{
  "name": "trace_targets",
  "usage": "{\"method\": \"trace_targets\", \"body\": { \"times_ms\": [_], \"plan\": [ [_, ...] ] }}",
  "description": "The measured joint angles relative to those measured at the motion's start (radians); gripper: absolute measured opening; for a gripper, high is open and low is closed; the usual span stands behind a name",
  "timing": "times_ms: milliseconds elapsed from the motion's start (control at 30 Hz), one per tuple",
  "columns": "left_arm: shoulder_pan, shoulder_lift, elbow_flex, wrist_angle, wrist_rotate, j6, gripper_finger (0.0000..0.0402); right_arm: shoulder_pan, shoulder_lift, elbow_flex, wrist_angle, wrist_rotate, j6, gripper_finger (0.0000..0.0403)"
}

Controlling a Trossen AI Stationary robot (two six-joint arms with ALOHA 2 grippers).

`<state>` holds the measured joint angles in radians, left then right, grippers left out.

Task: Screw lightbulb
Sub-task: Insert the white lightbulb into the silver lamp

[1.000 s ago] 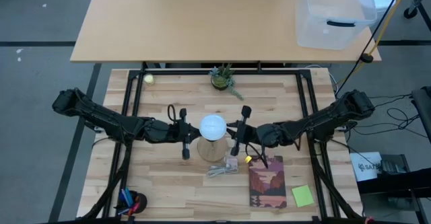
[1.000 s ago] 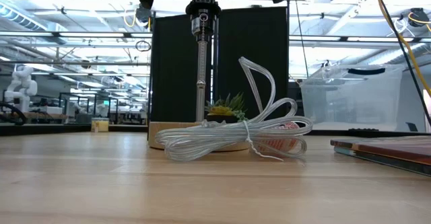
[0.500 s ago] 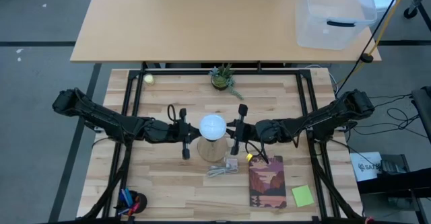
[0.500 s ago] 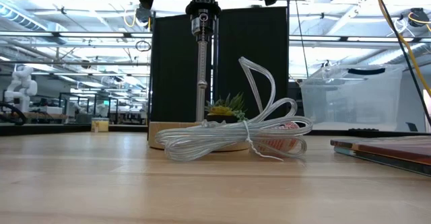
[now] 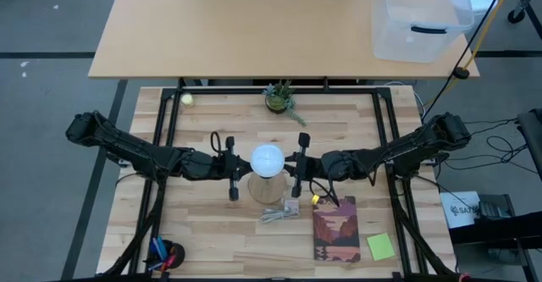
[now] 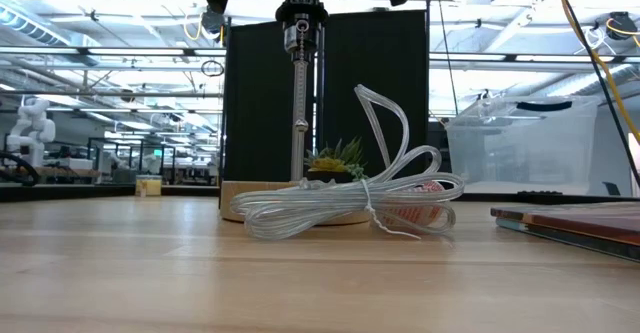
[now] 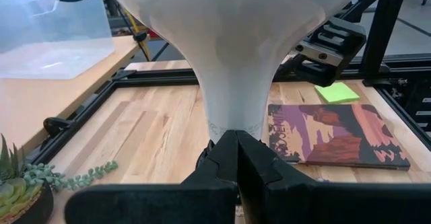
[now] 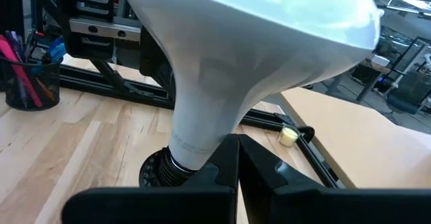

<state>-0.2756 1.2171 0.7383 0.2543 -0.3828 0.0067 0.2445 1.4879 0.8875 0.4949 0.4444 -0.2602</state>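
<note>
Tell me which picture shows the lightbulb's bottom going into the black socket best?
The right wrist view: the lightbulb narrows to its neck right at the black socket. The left wrist view hides that joint behind its gripper, the high view shows only the round top, and the low view only its base.

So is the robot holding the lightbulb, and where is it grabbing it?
It cannot be told. The left gripper and right gripper sit on either side of the lightbulb, near its neck, but no finger clearly touches it.
</note>
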Motion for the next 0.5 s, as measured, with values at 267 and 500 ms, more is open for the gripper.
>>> {"method": "trace_targets", "body": {
  "times_ms": [267, 500],
  "plan": [
    [0.0, 0.0, 0.0, 0.0, 0.001, 0.0, 0.0, 0.012, -0.001, 0.0, -0.005, -0.001, -0.008, 0.0],
    [0.003, 0.0, 0.0, -0.002, -0.011, 0.0, 0.0, 0.019, -0.001, 0.0, -0.008, -0.001, -0.01, 0.0]
  ]
}}
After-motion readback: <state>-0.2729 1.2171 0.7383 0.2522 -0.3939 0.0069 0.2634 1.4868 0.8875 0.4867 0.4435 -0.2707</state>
